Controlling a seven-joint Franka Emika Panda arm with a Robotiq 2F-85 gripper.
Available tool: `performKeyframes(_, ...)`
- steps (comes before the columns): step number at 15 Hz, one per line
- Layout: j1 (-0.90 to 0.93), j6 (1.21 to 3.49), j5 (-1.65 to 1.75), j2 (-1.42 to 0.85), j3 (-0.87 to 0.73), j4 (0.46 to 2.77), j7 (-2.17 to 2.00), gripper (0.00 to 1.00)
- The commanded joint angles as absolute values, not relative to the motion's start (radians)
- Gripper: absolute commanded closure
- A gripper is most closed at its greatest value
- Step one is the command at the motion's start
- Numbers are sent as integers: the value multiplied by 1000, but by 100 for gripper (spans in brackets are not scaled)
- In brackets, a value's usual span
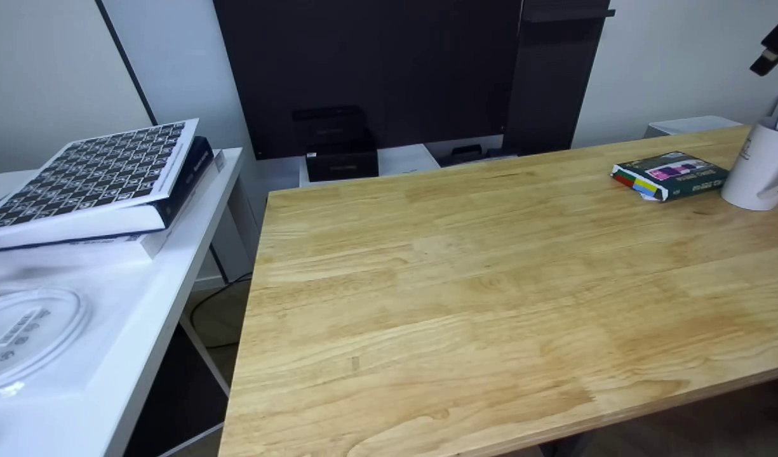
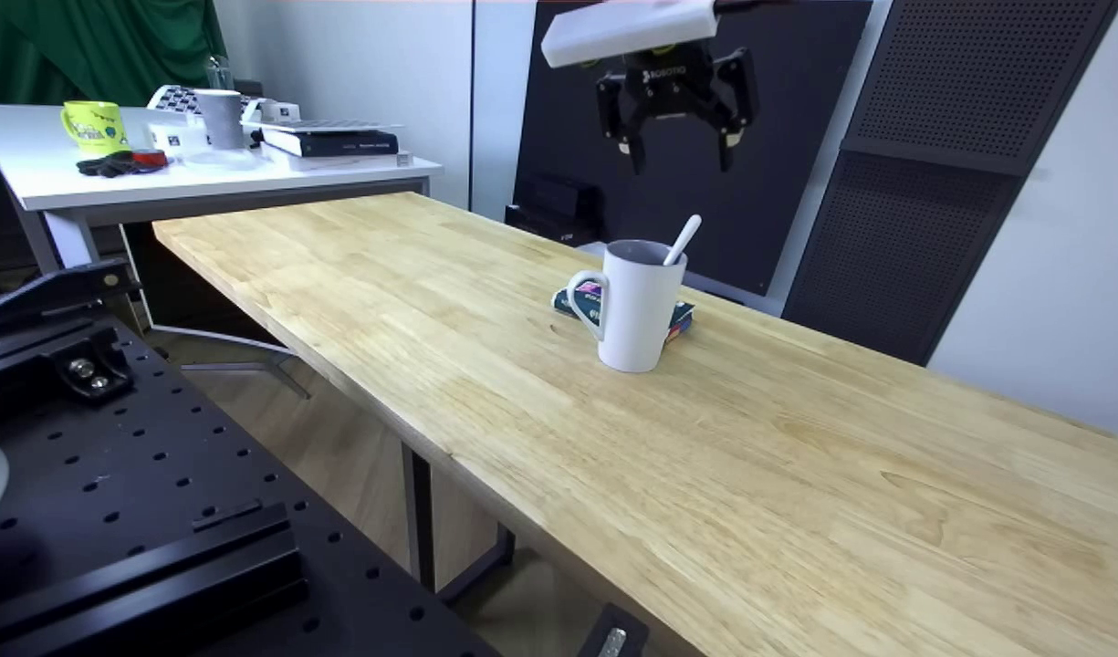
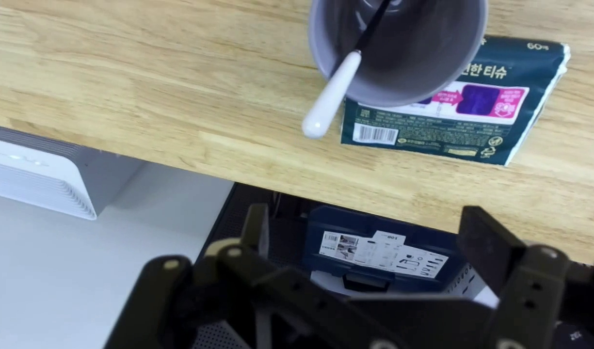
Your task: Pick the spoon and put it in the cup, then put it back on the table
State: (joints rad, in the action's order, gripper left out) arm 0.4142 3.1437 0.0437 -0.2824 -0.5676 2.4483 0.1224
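My end effector (image 2: 682,168) hangs spread wide, holding nothing, higher than the cup (image 2: 639,310) in which the spoon (image 2: 683,240) leans, so I judge the placing done and its return to the worktop (image 2: 796,474) left to do.

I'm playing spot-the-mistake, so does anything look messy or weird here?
I see nothing spilled or broken. The spoon just leans in the upright cup. Only the book stack on the white desk looks a bit messy: it's piled crookedly, with edges that don't line up.
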Motion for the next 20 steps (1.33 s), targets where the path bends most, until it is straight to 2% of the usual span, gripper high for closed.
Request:
performKeyframes(1,513,2964,75,-242,-693,2409,85,0)
performKeyframes(6,555,2775,77,-188,-744,2369,74,0)
performKeyframes(7,392,2736,155,-142,-592,2361,23,0)
performKeyframes(11,128,2582,-20,-103,-332,2319,130,0)
performKeyframes(16,-46,2549,-178,-144,-185,2263,210,0)
performKeyframes(20,-129,2444,-308,-209,-133,2176,269,0)
